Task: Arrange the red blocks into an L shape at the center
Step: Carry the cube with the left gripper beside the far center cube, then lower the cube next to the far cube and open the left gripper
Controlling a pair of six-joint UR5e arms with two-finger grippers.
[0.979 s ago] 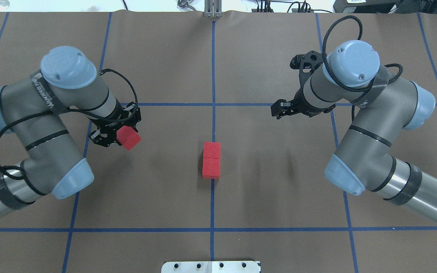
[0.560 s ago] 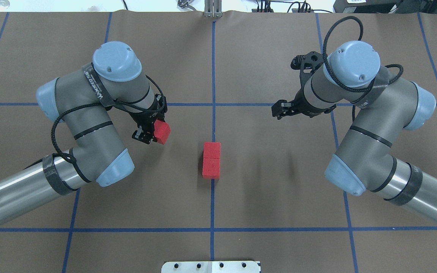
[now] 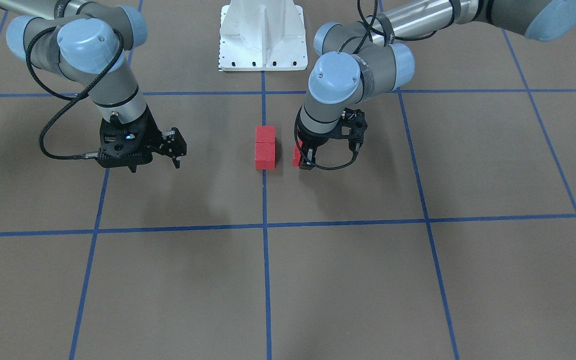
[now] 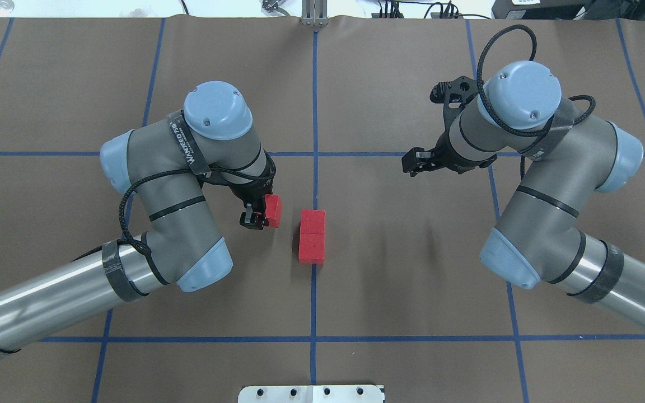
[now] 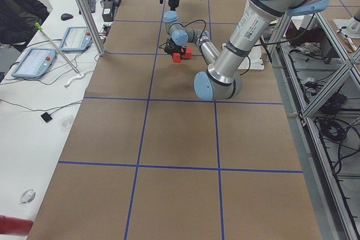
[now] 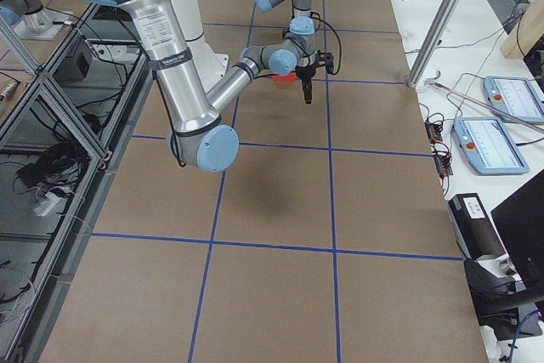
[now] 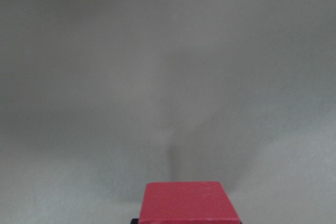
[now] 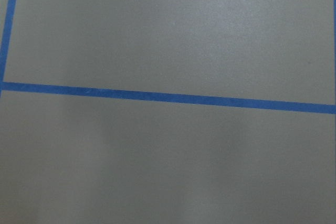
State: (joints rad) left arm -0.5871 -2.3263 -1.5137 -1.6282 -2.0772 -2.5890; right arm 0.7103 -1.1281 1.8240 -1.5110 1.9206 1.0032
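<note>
My red blocks (image 4: 312, 248) look matt and grainy; the counter (image 4: 412, 280) wears matt brown paper with blue tape (image 4: 315, 112); my arm tubes (image 4: 48, 302) are shiny metal, joint caps (image 4: 218, 109) smooth pale-blue plastic

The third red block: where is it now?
Overhead view: the third red block is in the left gripper, just left of the paired blocks at centre, not touching.

Overhead looks forward-down, front camera opposite; both share red blocks (image 4: 312, 248); wrist views close, possibly blurred
</note>
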